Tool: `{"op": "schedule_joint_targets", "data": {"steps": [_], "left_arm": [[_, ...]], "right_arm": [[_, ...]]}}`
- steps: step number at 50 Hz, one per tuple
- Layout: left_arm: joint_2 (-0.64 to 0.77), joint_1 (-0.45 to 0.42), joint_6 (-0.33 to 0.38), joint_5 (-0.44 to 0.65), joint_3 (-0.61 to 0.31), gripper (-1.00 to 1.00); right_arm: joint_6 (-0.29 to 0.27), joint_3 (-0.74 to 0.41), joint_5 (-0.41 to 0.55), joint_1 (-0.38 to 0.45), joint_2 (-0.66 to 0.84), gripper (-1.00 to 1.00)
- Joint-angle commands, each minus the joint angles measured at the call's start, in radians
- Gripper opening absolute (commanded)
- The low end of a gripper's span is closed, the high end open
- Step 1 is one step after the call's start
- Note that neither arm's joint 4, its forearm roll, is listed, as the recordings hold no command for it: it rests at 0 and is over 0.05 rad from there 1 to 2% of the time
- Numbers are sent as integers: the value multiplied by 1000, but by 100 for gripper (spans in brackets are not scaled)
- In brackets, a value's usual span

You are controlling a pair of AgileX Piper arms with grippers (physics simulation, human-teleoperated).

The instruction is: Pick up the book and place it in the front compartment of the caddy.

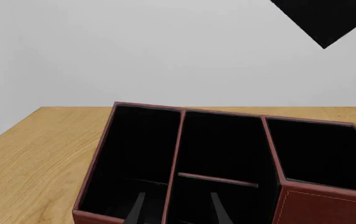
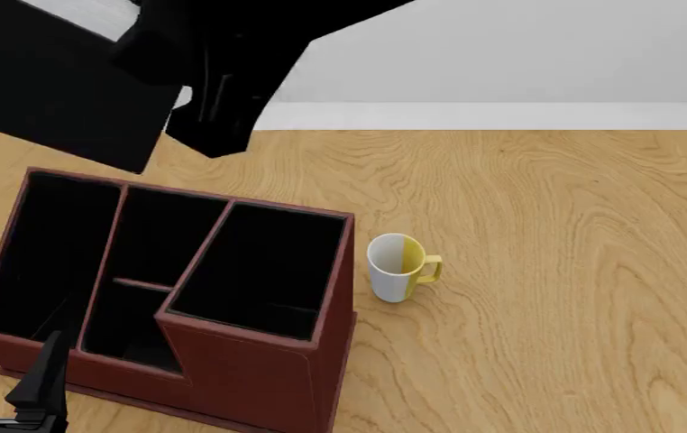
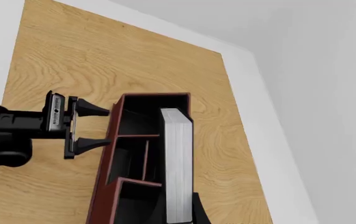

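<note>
The caddy [image 2: 260, 361] holds nothing; the right tool [image 3: 187, 205] grips the book [image 3: 176, 163] above it, left tool [image 3: 94, 126] gapes empty.

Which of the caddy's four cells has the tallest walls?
The big cell of the caddy, on the side nearest the mug. Its reddish-brown walls stand clearly above those of the other three cells.

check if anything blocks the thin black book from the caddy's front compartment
Nothing visible: the thin black book hangs above the dark red-brown caddy, its front compartment lies open, and the left gripper sits outside.
</note>
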Motion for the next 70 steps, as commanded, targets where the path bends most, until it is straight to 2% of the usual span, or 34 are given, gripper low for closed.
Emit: {"op": "schedule_joint_targets", "data": {"steps": [1, 3, 5, 15, 17, 18, 34, 40, 42, 54, 70], "left_arm": [[0, 0, 0, 0, 0, 100], [0, 0, 0, 0, 0, 100], [0, 0, 0, 0, 0, 100], [0, 0, 0, 0, 0, 100], [0, 0, 0, 0, 0, 100], [0, 0, 0, 0, 0, 100], [0, 0, 0, 0, 0, 100], [0, 0, 0, 0, 0, 100], [0, 0, 0, 0, 0, 100], [0, 0, 0, 0, 0, 100], [0, 0, 0, 0, 0, 100]], "right_arm": [[34, -56, 0, -31, 114, -100], [21, -53, 0, -45, 130, -100], [42, -33, 0, -44, 133, -100], [22, 1, 0, -89, 201, -100], [35, 14, 0, -98, 215, -100], [18, 12, 0, -100, 218, -100], [-13, 19, 0, -119, 295, -100], [-29, 10, 0, -127, 324, -100], [-18, 13, 0, -116, 325, -100], [-58, -21, 0, -145, 376, -100], [-73, -64, 0, -161, 429, -100]]}}
